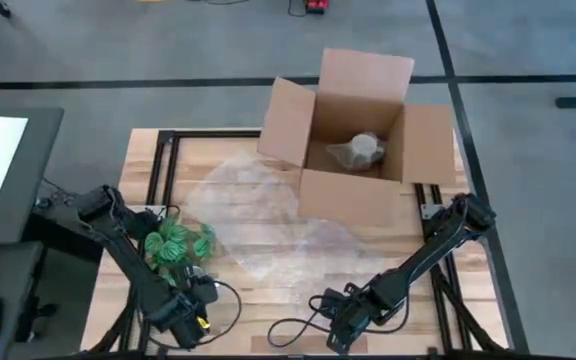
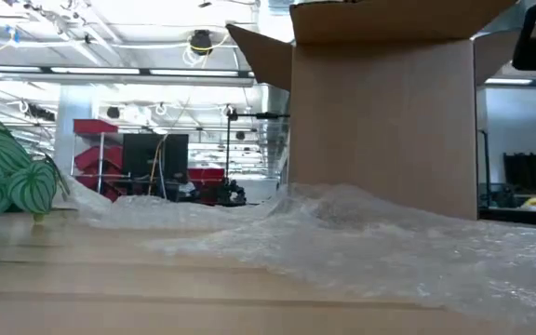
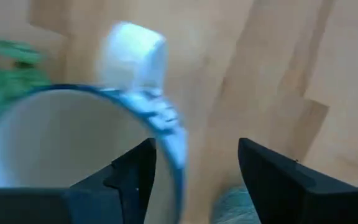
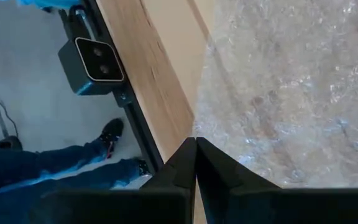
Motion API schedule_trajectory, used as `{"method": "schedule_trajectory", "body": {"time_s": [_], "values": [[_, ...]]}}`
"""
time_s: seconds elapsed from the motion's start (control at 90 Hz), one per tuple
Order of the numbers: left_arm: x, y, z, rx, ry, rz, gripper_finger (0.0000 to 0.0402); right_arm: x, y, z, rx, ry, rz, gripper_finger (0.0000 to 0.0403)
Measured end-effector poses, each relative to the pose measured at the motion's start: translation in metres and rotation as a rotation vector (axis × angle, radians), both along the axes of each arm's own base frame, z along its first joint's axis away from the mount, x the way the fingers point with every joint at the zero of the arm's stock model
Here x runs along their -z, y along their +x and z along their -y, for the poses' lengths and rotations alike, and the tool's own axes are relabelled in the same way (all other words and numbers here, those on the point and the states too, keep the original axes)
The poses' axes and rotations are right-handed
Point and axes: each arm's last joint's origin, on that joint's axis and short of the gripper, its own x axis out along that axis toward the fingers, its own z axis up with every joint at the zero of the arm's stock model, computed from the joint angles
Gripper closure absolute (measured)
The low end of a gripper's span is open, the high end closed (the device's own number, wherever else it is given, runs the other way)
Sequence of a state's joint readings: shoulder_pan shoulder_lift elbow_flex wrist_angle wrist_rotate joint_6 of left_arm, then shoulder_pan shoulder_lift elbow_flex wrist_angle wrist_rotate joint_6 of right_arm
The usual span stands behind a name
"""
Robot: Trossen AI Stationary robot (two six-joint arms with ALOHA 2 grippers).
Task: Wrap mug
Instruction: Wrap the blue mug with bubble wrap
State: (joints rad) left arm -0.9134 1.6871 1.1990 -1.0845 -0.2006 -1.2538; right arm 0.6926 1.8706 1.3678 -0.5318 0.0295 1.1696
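A white mug (image 3: 61, 143) with a blue rim and a white handle (image 3: 132, 53) fills the left wrist view. My left gripper (image 3: 196, 144) is open at the table's near left (image 1: 183, 322), one finger inside the mug and one outside. The gripper hides the mug in the high view. A bubble wrap sheet (image 1: 258, 215) lies spread on the table's middle. My right gripper (image 4: 196, 140) is shut at the sheet's near edge (image 1: 336, 325). A cream round thing in clear wrap (image 1: 363, 152) lies inside the cardboard box (image 1: 353, 130). My left gripper stands astride the mug's blue rim (image 3: 169, 124). One finger (image 3: 135, 177) is inside, close to the wall, and the other (image 3: 272, 180) is well apart outside. Whether the inner finger touches the wall I cannot tell. My right gripper's shut fingertips sit right at the bubble wrap's near edge (image 4: 207, 124), coming from the table's near side. Whether they hold or touch the sheet I cannot tell.
A green patterned plant (image 1: 176, 243) lies beside the left arm. The open box stands at the far middle-right with its flaps out. A small camera (image 4: 95, 62) is fixed at the table's near edge, and a person's legs (image 4: 42, 174) show on the floor beyond it.
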Motion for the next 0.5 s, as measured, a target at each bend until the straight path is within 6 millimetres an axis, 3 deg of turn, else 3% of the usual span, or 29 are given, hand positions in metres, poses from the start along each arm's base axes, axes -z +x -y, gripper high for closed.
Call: {"method": "schedule_trajectory", "body": {"time_s": [0.156, 0.4, 0.5], "values": [[0.003, 0.005, -0.005, -0.044, -0.009, -0.002, 0.0234, -0.005, -0.001, -0.004, -0.033, 0.021, 0.000, 0.0402], [0.003, 0.008, -0.007, -0.004, -0.010, -0.010, 0.0376, -0.036, 0.007, -0.014, -0.097, 0.025, 0.108, 0.0402], [0.002, 0.009, -0.006, -0.009, -0.017, -0.006, 0.0390, -0.043, 0.009, -0.012, -0.086, -0.003, 0.116, 0.0402]]}}
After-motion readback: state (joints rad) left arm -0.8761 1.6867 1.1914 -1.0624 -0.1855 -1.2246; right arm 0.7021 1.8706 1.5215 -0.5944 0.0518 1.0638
